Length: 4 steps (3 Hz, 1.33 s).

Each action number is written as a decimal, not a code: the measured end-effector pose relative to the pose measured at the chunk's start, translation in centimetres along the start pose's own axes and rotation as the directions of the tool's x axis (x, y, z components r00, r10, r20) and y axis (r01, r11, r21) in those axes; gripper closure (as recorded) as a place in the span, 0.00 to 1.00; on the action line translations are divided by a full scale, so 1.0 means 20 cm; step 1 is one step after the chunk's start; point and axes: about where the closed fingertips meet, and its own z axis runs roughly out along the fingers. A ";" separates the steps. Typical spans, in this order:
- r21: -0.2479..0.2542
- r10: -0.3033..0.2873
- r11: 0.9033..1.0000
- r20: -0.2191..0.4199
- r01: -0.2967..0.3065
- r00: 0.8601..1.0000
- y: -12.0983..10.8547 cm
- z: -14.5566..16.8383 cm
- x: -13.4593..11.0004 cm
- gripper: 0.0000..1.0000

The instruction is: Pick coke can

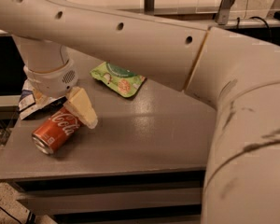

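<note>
The coke can (55, 130) lies on its side near the front left of the grey table (144, 139), its silver end toward the front left corner. My gripper (64, 112) hangs from the white wrist (49, 76) right above the can's far end. One cream finger (82, 108) reaches down on the right of the can and touches or nearly touches it. The other finger is mostly hidden behind the wrist on the left. The jaws stand apart, open over the can, holding nothing.
A green snack bag (117, 79) lies flat at the back middle of the table. A blue-and-white chip bag (27, 97) pokes out behind the wrist at the left edge. My big white arm (186, 50) spans the top and right of the view.
</note>
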 end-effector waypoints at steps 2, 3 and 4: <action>0.012 0.108 0.994 0.065 -0.109 0.992 0.09 0.01 0.05 0.59; 0.011 0.118 0.993 0.070 -0.119 0.991 0.12 0.00 0.04 0.82; 0.055 0.140 0.988 0.069 -0.143 0.988 0.12 -0.05 0.06 1.00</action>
